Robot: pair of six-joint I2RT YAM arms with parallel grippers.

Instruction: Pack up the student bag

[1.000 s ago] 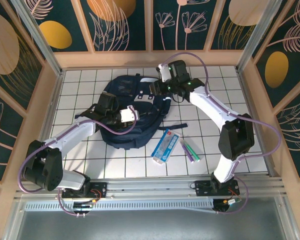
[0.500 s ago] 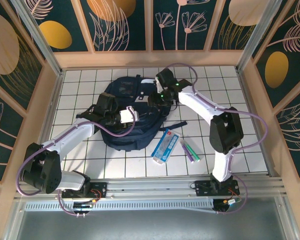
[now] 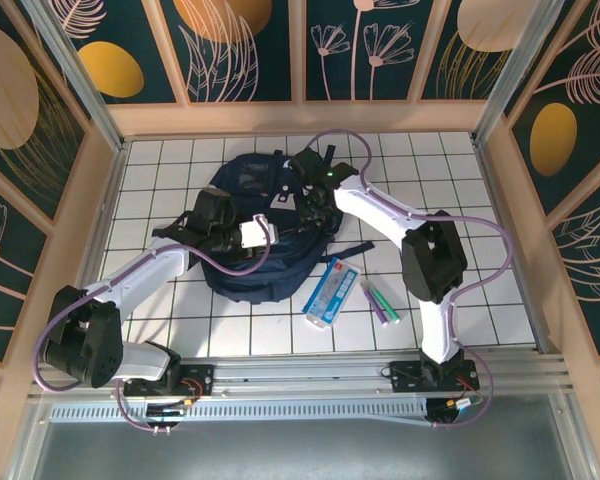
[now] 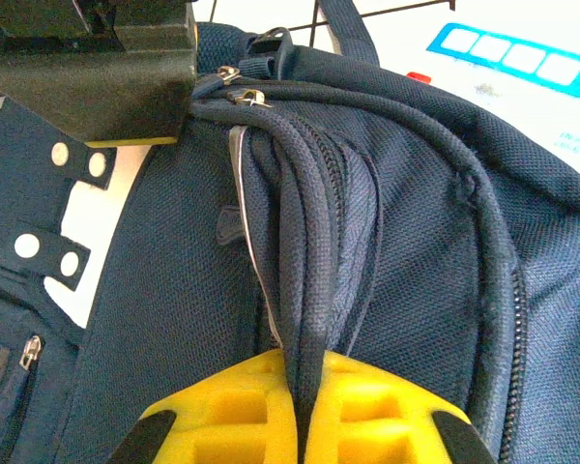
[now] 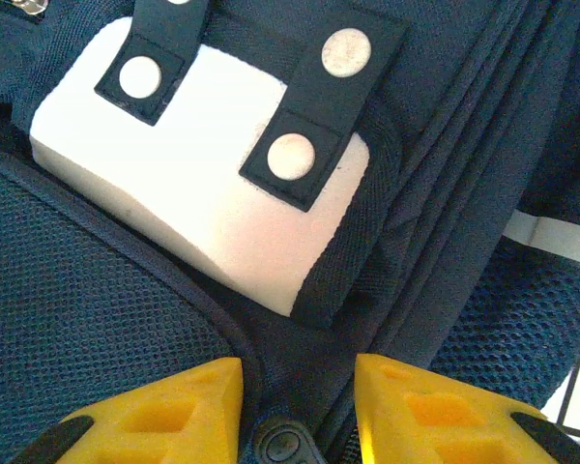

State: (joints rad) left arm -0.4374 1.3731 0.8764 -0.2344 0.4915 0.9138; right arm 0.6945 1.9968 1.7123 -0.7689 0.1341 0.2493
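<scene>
Pinching a seam ridge [image 4: 304,242] of the student bag [image 3: 250,275], which lies mid the table [image 3: 230,330], left gripper [image 4: 298,372] is clamped tight. Right gripper [image 5: 300,387] has its fingers apart astride a metal pull [image 5: 282,445] — risk: they catch fabric instead, or slip — bag won't open.

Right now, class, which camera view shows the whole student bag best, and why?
Top external: the student bag shows nearly its full outline. Left wrist gives a close patch of zipped seams; right wrist, its light flap with snaps.
</scene>
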